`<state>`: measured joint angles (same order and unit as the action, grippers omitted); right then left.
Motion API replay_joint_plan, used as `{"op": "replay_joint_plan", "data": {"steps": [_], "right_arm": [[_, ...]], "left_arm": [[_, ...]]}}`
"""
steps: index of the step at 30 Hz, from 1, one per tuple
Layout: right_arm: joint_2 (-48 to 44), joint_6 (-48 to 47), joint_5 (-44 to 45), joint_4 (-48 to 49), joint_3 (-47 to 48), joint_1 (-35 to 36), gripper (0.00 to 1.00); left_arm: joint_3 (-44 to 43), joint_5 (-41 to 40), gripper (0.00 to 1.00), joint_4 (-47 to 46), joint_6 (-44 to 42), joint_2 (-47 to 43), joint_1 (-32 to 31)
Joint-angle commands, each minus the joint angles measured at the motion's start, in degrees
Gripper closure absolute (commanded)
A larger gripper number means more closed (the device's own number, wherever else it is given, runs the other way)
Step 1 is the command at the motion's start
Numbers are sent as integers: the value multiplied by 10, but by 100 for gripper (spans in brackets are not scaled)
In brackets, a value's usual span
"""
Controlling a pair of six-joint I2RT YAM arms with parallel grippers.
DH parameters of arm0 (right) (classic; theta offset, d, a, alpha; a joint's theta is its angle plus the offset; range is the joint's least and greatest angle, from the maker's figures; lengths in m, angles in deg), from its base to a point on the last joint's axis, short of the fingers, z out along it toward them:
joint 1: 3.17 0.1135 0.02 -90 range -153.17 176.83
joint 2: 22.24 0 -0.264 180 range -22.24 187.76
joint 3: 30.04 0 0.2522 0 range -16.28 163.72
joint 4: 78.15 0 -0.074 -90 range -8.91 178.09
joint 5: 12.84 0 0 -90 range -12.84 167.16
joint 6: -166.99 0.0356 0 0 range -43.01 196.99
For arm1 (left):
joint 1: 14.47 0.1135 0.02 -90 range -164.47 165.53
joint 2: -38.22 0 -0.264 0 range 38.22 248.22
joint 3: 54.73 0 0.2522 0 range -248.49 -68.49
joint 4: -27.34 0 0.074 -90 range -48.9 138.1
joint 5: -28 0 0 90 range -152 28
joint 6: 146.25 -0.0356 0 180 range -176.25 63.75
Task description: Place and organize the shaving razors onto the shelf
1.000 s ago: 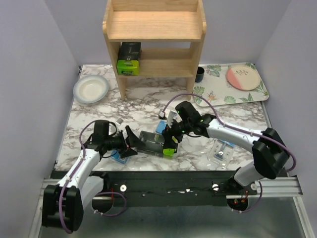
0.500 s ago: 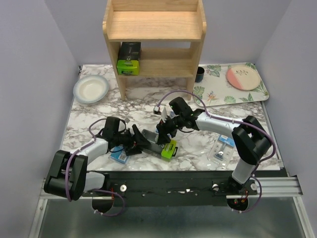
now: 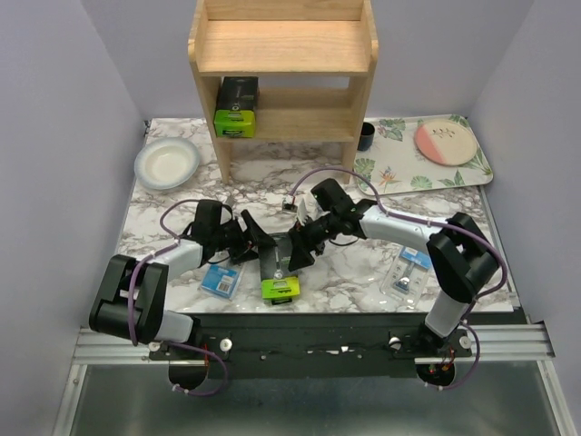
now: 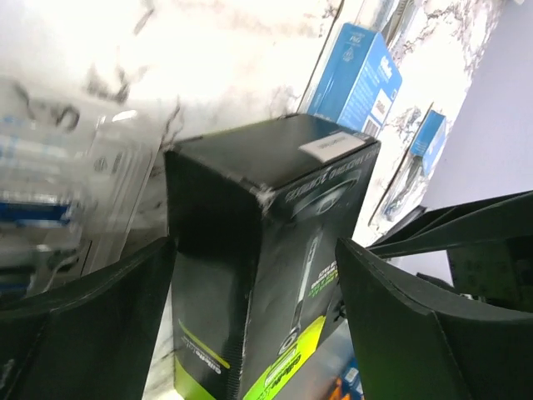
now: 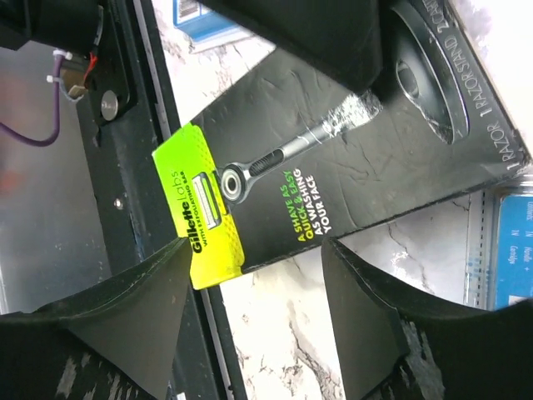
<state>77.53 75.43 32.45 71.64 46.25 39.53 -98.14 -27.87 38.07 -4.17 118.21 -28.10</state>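
We see the black razor box with a lime-green end (image 3: 276, 271) lying on the marble surface (image 3: 363, 282), right between our two hands. The left hand (image 3: 257, 247) has its fingers spread wide around the box's dark end, so it is nearer. The right hand (image 3: 300, 251) is spread too, touching nothing, and the box's long side runs from the hands to the near edge.

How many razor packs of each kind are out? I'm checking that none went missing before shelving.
Black boxes with lime-green ends: 2
Clear blister packs with blue cards: 3
Total: 5
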Motion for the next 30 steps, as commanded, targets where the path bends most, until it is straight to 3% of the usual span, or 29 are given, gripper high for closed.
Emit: {"op": "replay_joint_plan", "data": {"steps": [1,6,11,15,21,26,28,30], "right_arm": [[-29,8,9,-3,8,5,27],[-40,69,19,30,-42,-3,25],[-49,165,24,81,-93,-26,19],[-40,237,20,141,-131,-40,16],[10,334,5,207,-144,-48,14],[51,427,-23,320,-146,-39,14],[76,417,-7,297,-116,-28,14],[98,403,73,209,-91,-8,15]], "left_arm": [[47,-4,16,-44,10,-30,-6],[71,2,38,-96,-4,-16,-5],[94,-39,50,-35,-17,-15,18],[119,-68,49,6,-49,-27,56],[137,-76,41,-12,-72,-9,62],[139,-67,47,-23,-90,-1,58],[141,-67,50,-31,-88,-7,58],[140,-57,50,-43,-80,-12,58]]}}
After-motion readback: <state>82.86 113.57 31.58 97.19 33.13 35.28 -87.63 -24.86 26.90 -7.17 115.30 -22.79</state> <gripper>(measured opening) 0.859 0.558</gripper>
